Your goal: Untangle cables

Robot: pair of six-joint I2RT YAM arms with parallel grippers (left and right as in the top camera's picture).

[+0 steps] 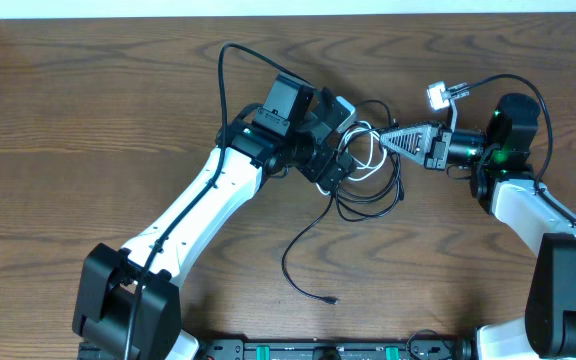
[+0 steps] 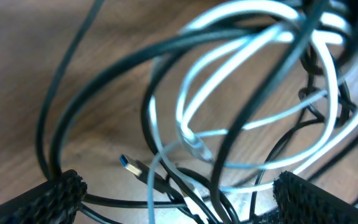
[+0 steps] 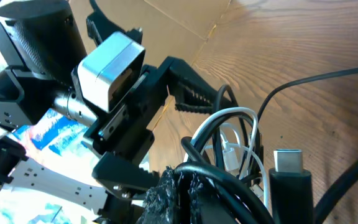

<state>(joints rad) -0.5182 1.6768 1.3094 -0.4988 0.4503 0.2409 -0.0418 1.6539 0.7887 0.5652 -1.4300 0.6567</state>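
A tangle of thin black cables (image 1: 373, 190) with a white cable (image 1: 368, 158) looped through it hangs from my right gripper above the table's middle. My left gripper (image 1: 336, 162) is open over the tangle. In the left wrist view, black strands and the white cable (image 2: 180, 106) pass between the fingers of the left gripper (image 2: 179, 199), and a blue-tipped USB plug (image 2: 129, 164) is there. My right gripper (image 1: 388, 135) reaches in from the right. In the right wrist view, the right gripper (image 3: 182, 186) is shut on a black cable (image 3: 229, 177), beside the white cable (image 3: 238, 112).
One black cable trails toward the front and ends in a small plug (image 1: 332, 299). A large black plug with a silver tip (image 3: 289, 162) is beside my right gripper. A silver camera (image 1: 436, 95) sits on the right arm. The two grippers are close together.
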